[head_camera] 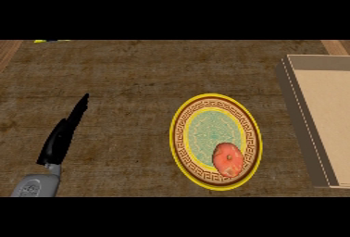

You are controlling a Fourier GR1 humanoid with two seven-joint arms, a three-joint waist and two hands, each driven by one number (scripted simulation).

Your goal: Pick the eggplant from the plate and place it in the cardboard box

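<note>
Fingers of my left hand point(63, 136) straight, pressed together, holding nothing, resting left of plate point(183, 115). Reddish-orange eggplant point(228, 159) sits on plate's near-right. Pick not started; right hand unseen must reach it, cardboard box point(321, 120) right.

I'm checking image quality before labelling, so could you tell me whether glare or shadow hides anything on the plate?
Head view: lighting is even, with no glare on the plate; the reddish-orange item shows only faint shading at its lower edge; the left hand reads as a flat black shape.
</note>
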